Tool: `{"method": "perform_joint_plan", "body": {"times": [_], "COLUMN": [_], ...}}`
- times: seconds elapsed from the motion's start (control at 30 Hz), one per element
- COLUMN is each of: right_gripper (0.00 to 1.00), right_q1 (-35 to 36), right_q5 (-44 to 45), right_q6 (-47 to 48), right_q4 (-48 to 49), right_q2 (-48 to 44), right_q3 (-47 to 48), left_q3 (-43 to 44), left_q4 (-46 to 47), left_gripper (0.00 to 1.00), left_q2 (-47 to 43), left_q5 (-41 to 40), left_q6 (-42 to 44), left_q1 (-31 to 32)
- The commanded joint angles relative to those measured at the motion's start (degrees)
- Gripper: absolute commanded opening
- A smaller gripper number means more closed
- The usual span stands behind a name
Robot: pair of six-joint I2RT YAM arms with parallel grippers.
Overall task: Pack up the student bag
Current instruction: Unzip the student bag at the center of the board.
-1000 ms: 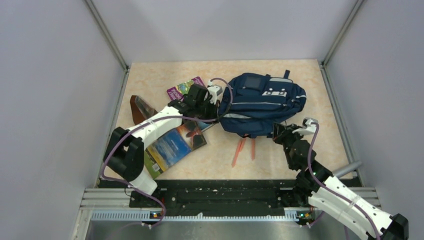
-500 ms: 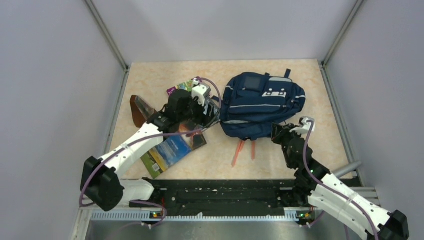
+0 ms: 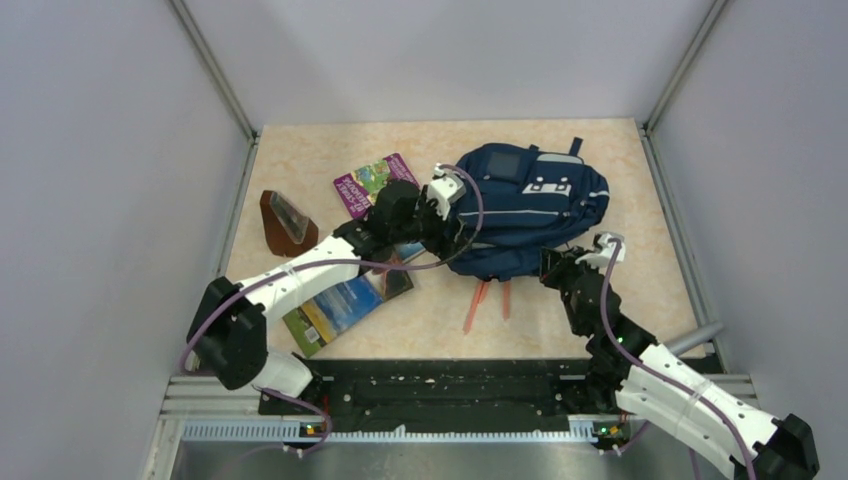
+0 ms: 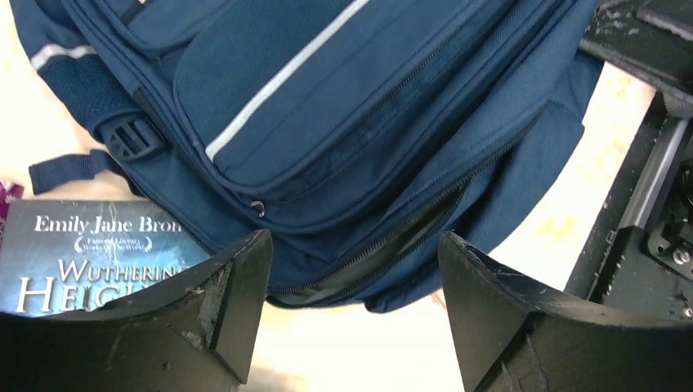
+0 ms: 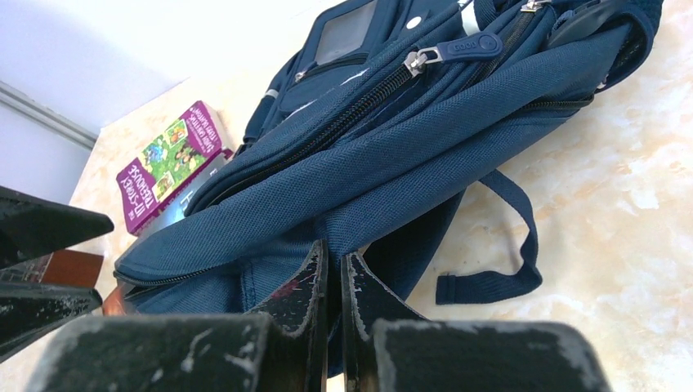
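Two pincers, both mine. My left pincer (image 4: 353, 249) gapes wide, holding nothing, above the near left edge of the student bag (image 3: 525, 205), which lies flat toward the tabletop's (image 3: 300, 160) far right corner. My right pincer (image 5: 333, 257) is pinched tight on the bag's near edge.

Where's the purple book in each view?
Top: purple book sits upper left of centre, left of the bag.
Left wrist: not clearly in it; the bag fills most of the frame.
Right wrist: book left of centre, beyond the bag.
Shared landmark: the bag.
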State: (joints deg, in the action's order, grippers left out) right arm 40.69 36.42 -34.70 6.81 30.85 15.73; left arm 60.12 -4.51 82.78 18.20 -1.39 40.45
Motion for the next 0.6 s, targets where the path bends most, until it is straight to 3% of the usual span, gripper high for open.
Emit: {"method": "perform_joint_plan", "body": {"times": [0.0,0.57], "right_gripper": [0.00,0.00], "right_q1": [-0.5,-0.6], "right_q5": [-1.6,-1.0], "right_q6": [-0.6,0.0], "right_q4": [5.5,5.0], "right_q2": [0.1,0.1], "right_q3": [2.3,2.3], "left_q3": [2.9,3.5], "left_q4": [8.4,11.2], "left_gripper": [0.78,0.80], "left_q2": [1.4,6.9], "left_q5": [0.5,7.5], "left_q6": [0.3,-0.5], "left_q1": [0.1,0.5]}}
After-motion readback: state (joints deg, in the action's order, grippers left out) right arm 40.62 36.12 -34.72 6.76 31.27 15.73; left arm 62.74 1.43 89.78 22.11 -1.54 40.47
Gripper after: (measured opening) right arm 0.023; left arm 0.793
